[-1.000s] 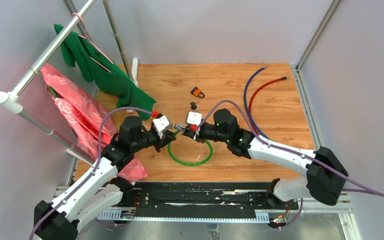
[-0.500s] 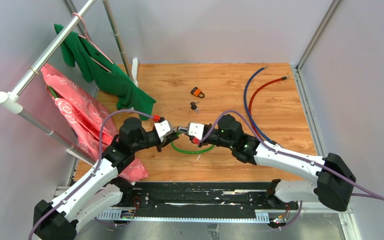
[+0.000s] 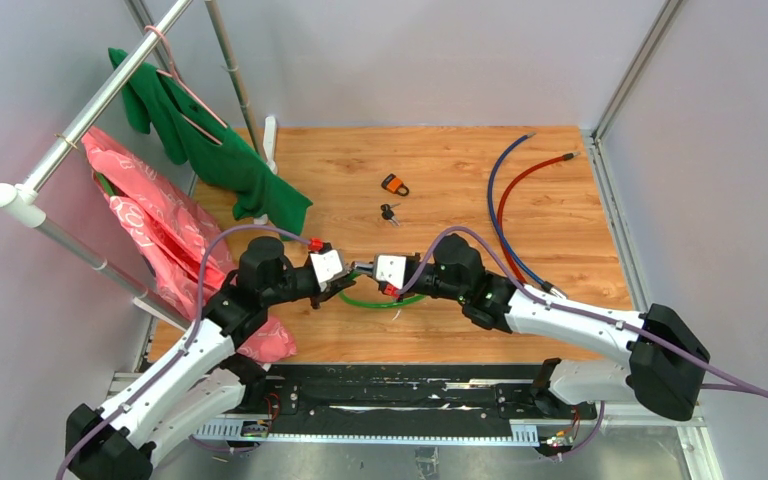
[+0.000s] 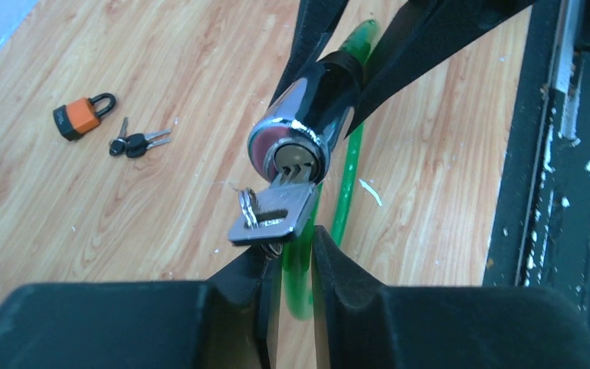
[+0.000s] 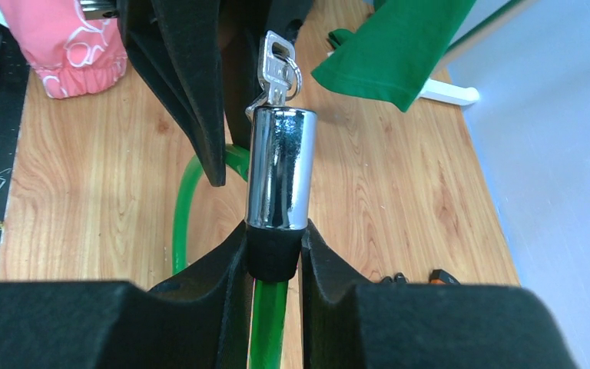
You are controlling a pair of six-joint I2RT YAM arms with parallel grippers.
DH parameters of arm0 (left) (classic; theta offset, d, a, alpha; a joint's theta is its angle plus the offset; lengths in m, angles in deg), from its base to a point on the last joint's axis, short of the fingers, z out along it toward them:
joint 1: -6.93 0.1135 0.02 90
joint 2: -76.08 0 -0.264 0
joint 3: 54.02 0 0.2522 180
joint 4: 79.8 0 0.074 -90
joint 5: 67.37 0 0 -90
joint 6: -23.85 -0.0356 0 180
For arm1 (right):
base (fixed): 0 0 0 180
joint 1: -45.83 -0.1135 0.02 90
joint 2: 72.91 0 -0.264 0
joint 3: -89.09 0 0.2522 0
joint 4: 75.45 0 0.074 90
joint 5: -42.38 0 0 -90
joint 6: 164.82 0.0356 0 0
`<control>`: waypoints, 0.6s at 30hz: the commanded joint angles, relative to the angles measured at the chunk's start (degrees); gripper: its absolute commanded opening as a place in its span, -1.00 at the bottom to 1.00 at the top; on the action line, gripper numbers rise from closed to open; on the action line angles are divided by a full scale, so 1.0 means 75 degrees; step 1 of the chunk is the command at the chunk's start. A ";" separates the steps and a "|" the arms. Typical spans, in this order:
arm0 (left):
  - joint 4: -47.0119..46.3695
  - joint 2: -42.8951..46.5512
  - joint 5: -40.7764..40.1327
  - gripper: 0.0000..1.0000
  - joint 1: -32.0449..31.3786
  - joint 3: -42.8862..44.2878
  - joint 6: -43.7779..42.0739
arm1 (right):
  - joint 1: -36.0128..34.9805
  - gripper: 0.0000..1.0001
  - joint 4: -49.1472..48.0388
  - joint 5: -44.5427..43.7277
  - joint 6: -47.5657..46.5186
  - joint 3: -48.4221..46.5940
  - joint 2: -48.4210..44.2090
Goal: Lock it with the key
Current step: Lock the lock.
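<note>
Just changed: left gripper (image 4: 290,247) has loosened off the flat silver key (image 4: 270,215).
Meaning: turn probably finished, or a regrip is coming.
Key: seated in the keyway of the mirror-smooth chrome lock cylinder (image 5: 280,169), ring dangling.
Left fingers: slightly apart, just short of the key's head.
Right gripper (image 5: 275,257): clamped on the cylinder's matte black collar (image 5: 274,254), holding it off the wood.
Cable: glossy green coated cable (image 5: 188,207), looping below the cylinder.
Beyond cylinder: orange padlock (image 4: 77,117) and black-headed spare keys (image 4: 134,143) on the grained wooden tabletop (image 4: 161,46).

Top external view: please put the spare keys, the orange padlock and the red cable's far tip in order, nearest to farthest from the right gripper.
From the right gripper:
1. spare keys, just beyond it.
2. orange padlock, further back.
3. red cable's far tip, back right corner.
</note>
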 commanded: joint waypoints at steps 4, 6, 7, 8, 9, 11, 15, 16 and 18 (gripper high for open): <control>0.2023 0.0201 0.0281 -0.41 -0.0096 0.1066 -0.1007 | -0.0170 -1.00 0.1489 -0.0038 -0.0242 -0.0130 0.0282; 0.2463 0.0259 0.0092 -0.30 -0.0093 0.1158 -0.1236 | -0.0159 -1.00 0.1550 -0.0105 -0.0246 -0.0122 0.0246; 0.2606 0.0283 0.0032 -0.25 -0.0092 0.1175 -0.1305 | -0.0148 -1.00 0.1556 -0.0133 -0.0232 -0.0119 0.0232; 0.2693 0.0298 -0.0036 -0.20 -0.0090 0.1193 -0.1337 | -0.0129 -1.00 0.1575 -0.0152 -0.0168 -0.0140 0.0230; 0.2778 0.0312 -0.0100 -0.15 -0.0079 0.1213 -0.1379 | -0.0105 -1.00 0.1626 -0.0155 -0.0135 -0.0185 0.0249; 0.2941 0.0346 -0.0215 -0.04 -0.0085 0.1257 -0.1581 | -0.0072 -1.00 0.1754 -0.0204 -0.0096 -0.0273 0.0318; 0.3636 0.0479 -0.0483 0.18 -0.0064 0.1340 -0.2341 | -0.0036 -1.00 0.1923 -0.0254 -0.0073 -0.0361 0.0370; 0.3820 0.0532 -0.0607 0.25 -0.0040 0.1384 -0.2495 | -0.0030 -1.00 0.1936 -0.0249 -0.0077 -0.0377 0.0370; 0.4163 0.0637 -0.0740 0.41 0.0058 0.1573 -0.2781 | -0.0009 -1.00 0.1960 -0.0218 -0.0059 -0.0382 0.0376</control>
